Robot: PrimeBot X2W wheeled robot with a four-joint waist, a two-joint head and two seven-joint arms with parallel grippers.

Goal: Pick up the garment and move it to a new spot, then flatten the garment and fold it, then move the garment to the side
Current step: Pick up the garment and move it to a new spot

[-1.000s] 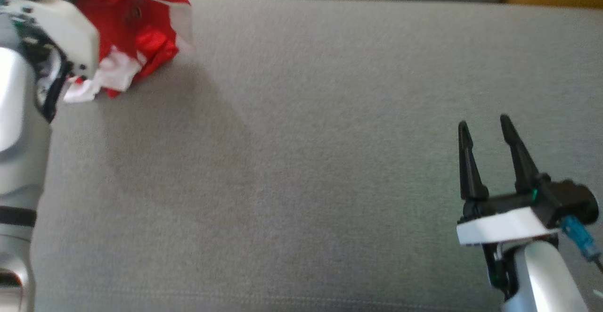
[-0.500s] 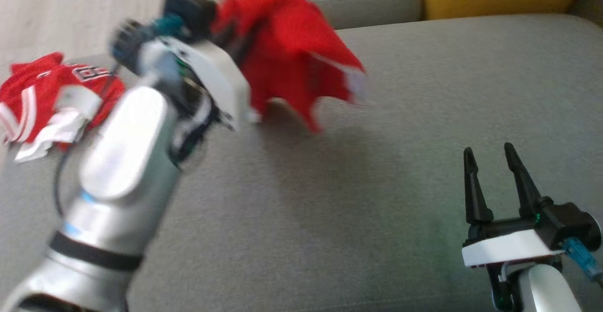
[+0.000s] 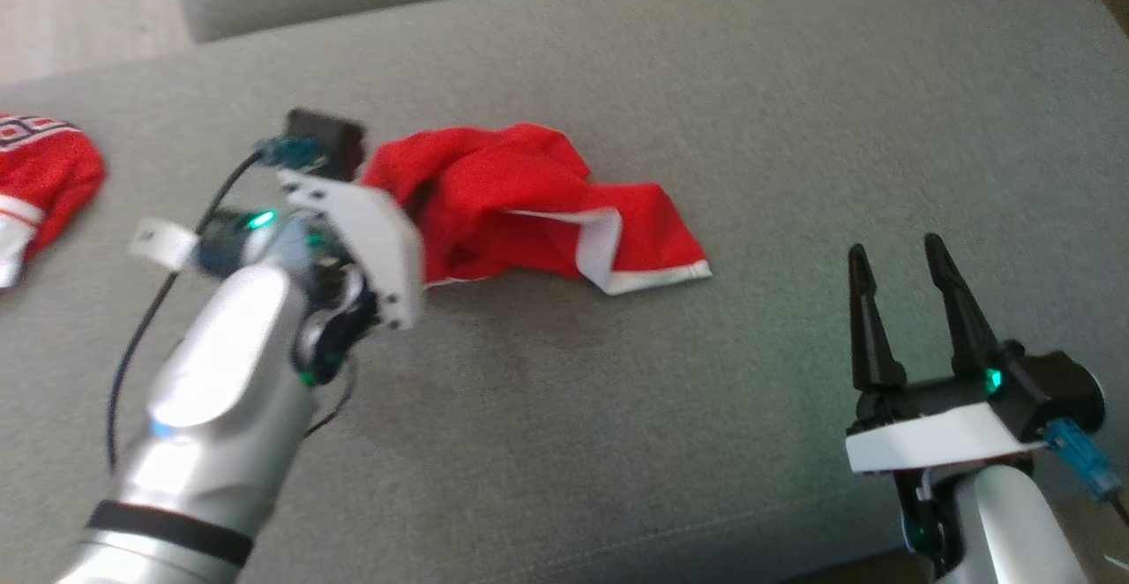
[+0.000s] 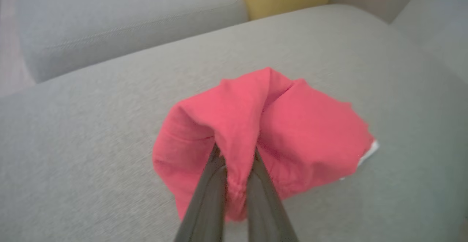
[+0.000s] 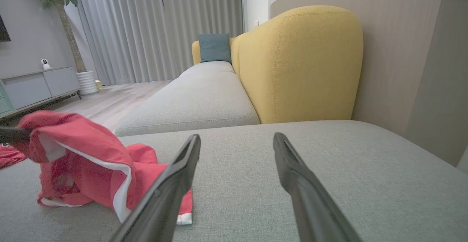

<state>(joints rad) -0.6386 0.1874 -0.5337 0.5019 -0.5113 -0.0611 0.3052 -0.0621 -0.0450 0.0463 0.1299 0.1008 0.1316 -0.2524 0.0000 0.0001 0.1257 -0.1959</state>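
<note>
The garment (image 3: 529, 205) is red with white trim and lies crumpled on the grey sofa seat (image 3: 794, 108), left of centre in the head view. My left gripper (image 4: 236, 152) is shut on a bunched fold of the garment (image 4: 296, 132), holding that edge slightly raised. In the head view its white wrist plate (image 3: 370, 240) hides the fingers. My right gripper (image 3: 893, 253) stands open at the lower right, well clear of the cloth, with nothing between its fingers. In the right wrist view the garment (image 5: 84, 150) lies left of the open right gripper (image 5: 237, 137).
A second red and white garment (image 3: 44, 169) lies at the far left of the seat. A yellow backrest (image 5: 299, 63) rises behind the seat, with another grey seat (image 5: 197, 99) beyond. Wooden floor (image 3: 79, 11) shows at the upper left.
My left arm has carried the garment rightwards from the other garment's spot and lowered it from the air onto the seat. The head camera has shifted. The right gripper stays open.
</note>
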